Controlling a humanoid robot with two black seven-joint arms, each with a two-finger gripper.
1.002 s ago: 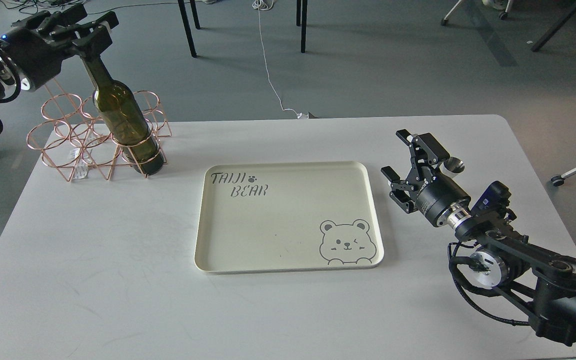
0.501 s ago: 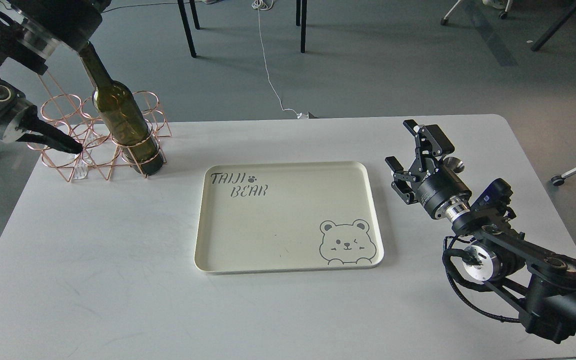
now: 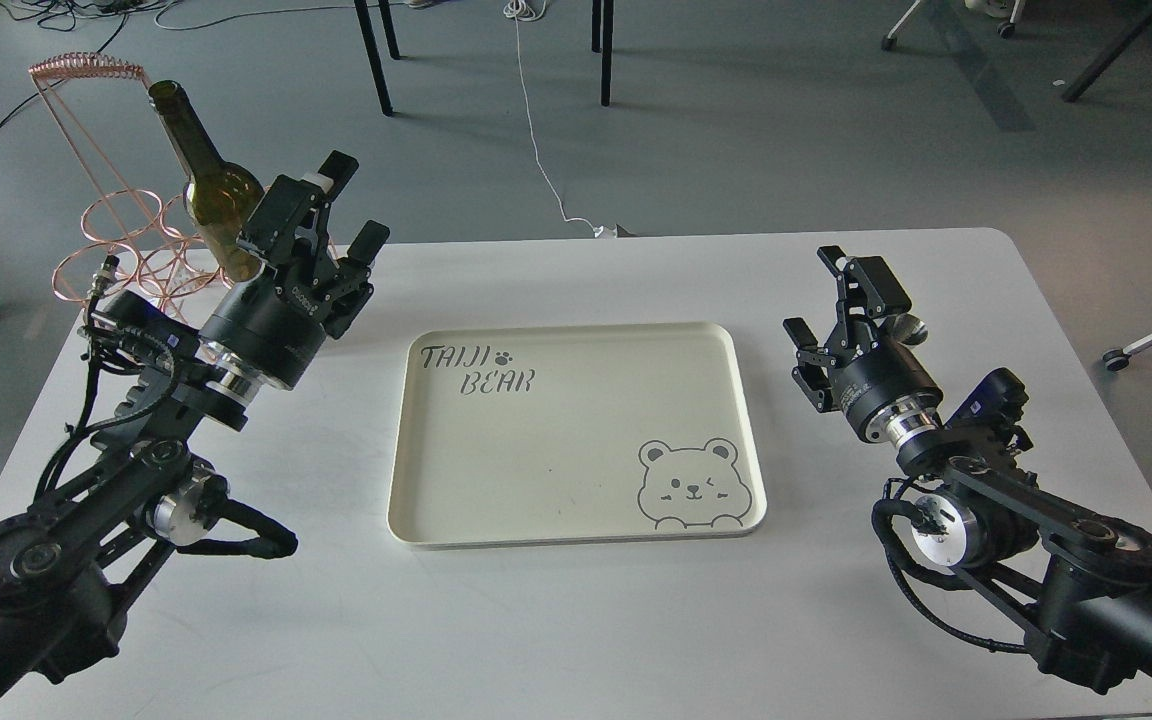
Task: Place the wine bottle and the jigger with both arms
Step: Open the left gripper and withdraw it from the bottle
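Note:
The wine bottle (image 3: 204,178), dark olive green, leans in a copper wire rack (image 3: 114,218) at the table's back left. Its lower body is hidden behind my left gripper (image 3: 348,208). That gripper is open and empty, just in front and to the right of the bottle. My right gripper (image 3: 833,298) is open at the right of the table. The silver jigger (image 3: 912,326) is mostly hidden behind it; only a small shiny part shows by the upper finger. I cannot tell whether the fingers touch it.
A cream tray (image 3: 576,327) with "TAIJI BEAR" lettering and a bear drawing lies at the table's centre, between the two arms. Chair and table legs and a white cable are on the floor beyond the table's far edge.
My left arm came off the bottle's neck top and swung down; its gripper now stands open well above the table, beside the bottle. My right gripper moved slightly right and farther back, covering more of the jigger.

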